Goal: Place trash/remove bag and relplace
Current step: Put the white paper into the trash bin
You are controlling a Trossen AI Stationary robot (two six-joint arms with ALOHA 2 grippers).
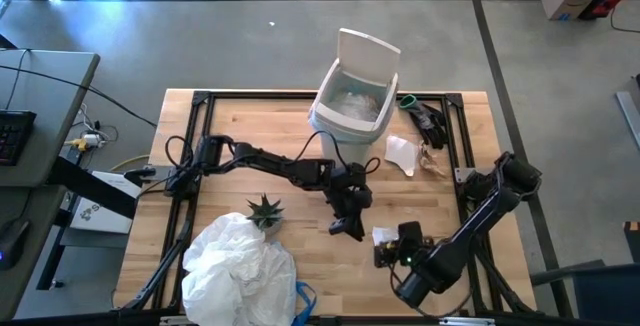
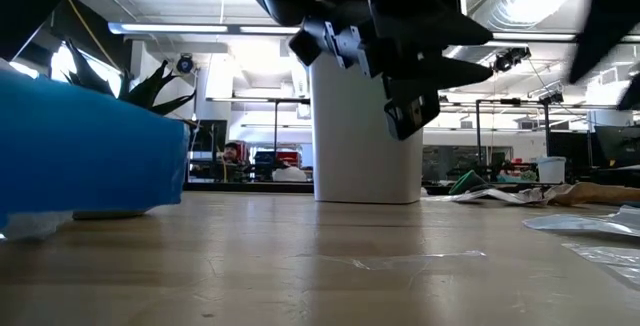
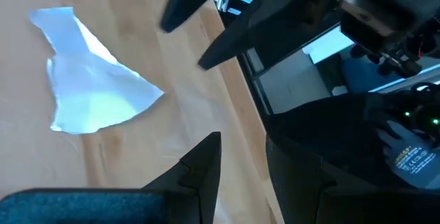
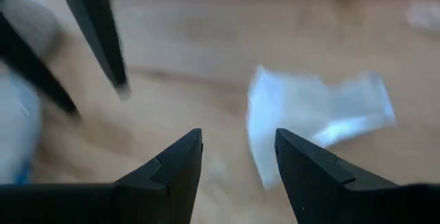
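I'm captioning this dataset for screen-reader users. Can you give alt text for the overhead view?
Seen from above, the left gripper and right gripper hover open either side of a small white scrap on the wooden table. A lined white bin stands behind; a crumpled bag and small plant lie near.

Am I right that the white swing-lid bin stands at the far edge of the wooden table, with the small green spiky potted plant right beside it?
Not quite. The white swing-lid bin does stand at the far edge of the wooden table, but the small green spiky potted plant sits well away from it, next to the crumpled white plastic bag at the near side. The high view shows this.
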